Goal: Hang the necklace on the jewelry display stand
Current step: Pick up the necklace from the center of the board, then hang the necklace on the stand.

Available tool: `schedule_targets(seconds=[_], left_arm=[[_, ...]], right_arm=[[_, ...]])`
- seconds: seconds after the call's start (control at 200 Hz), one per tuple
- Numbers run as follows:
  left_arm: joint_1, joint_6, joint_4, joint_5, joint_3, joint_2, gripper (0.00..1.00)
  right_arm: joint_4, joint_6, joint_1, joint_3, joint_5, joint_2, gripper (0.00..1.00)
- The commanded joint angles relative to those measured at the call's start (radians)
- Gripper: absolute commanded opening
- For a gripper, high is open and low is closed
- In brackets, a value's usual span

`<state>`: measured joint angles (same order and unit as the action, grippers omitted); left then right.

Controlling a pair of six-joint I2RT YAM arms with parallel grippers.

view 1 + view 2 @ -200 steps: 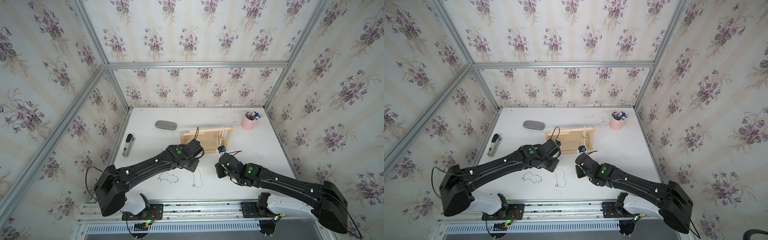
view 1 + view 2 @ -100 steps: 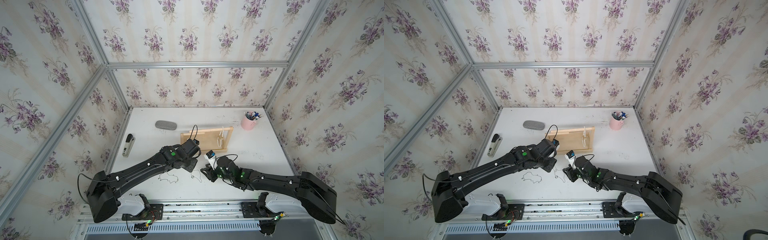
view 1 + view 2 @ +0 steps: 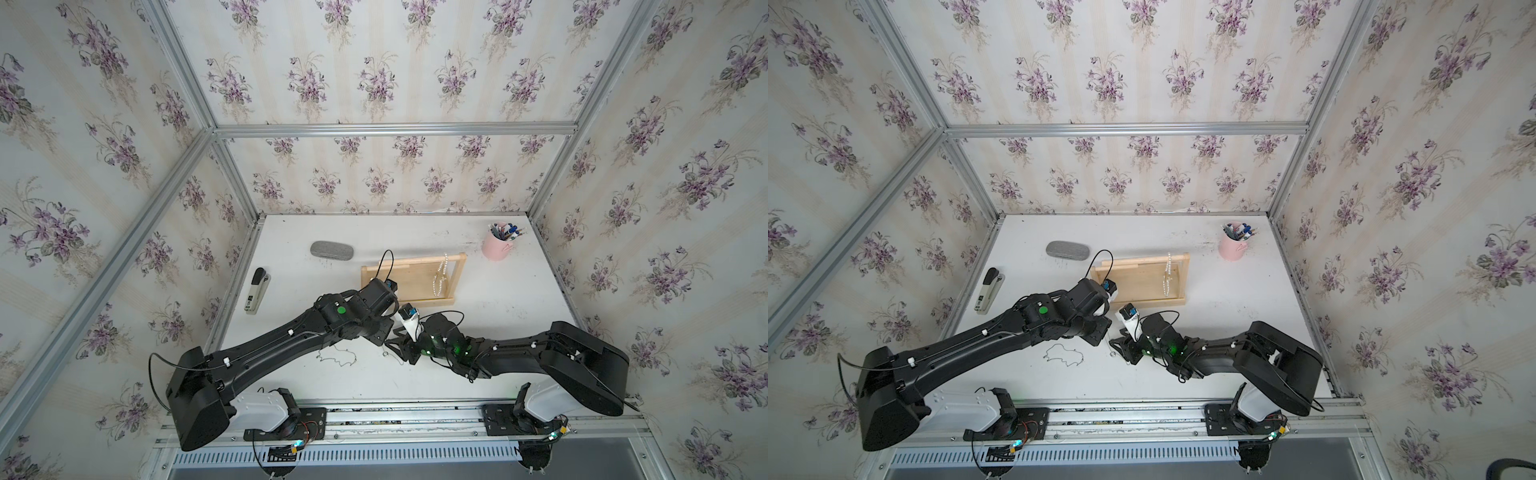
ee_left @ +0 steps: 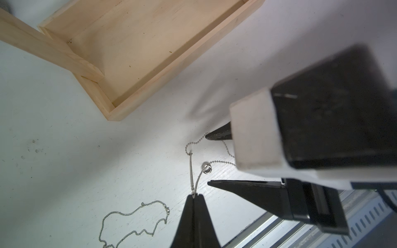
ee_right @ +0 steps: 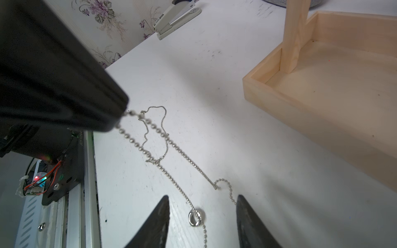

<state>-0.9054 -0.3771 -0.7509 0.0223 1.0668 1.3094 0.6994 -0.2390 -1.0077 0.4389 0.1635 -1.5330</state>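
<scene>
Right tool (image 5: 202, 199) moved in, part-open, empty, ring (image 5: 196, 218) between its jaws; left tool (image 4: 194, 196) pinches necklace (image 5: 178, 147). 2nd grasp next, likely.

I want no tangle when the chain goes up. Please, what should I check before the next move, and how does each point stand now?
1. Left tool shut on the bead necklace: ok.
2. Right tool open, jaws either side of the ring: ok.
3. Necklace off the table: not ok, the ring end lies on it.
4. Thin chain apart from the bead necklace: ok.
5. Jewelry display stand upright, rail bare beside the pearl strand: ok.
</scene>
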Motion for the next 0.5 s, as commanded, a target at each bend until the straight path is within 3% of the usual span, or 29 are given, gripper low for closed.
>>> schedule_targets(seconds=[0.0,0.5], left_arm=[[0.0,-0.003,-0.006,-0.005,-0.002,-0.013,0.0],[0.0,-0.006,-0.019,-0.016,-0.005,-0.055,0.0]], right_arm=[[0.084,0.009,-0.001,0.001,-0.038,-0.024,0.49],[0.167,0.006,-0.008,0.077,0.023,-0.163,0.52]])
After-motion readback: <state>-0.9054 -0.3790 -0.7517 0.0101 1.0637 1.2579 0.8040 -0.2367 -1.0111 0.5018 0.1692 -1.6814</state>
